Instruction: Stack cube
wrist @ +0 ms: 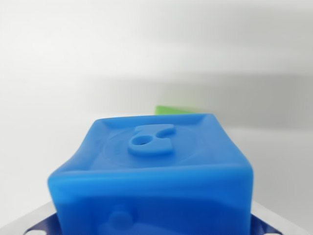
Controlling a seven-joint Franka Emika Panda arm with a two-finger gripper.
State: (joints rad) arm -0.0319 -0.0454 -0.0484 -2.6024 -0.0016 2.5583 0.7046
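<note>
Blue cube (156,171) blocks the near view; green block (172,110) stands behind

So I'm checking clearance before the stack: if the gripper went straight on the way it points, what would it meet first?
Probably the green object peeking out just behind the blue cube; nothing else shows ahead. Depth is unclear, and the gripper itself is barely in view.

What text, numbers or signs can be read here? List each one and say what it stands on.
No printed words, brands or labels are readable.
On top of the blue cube: a raised moulded figure with a hole, possibly a numeral, not clearly legible.
On the cube's front face: another raised shape, cut off by the frame, unreadable.
The green object behind shows no marking.
</note>
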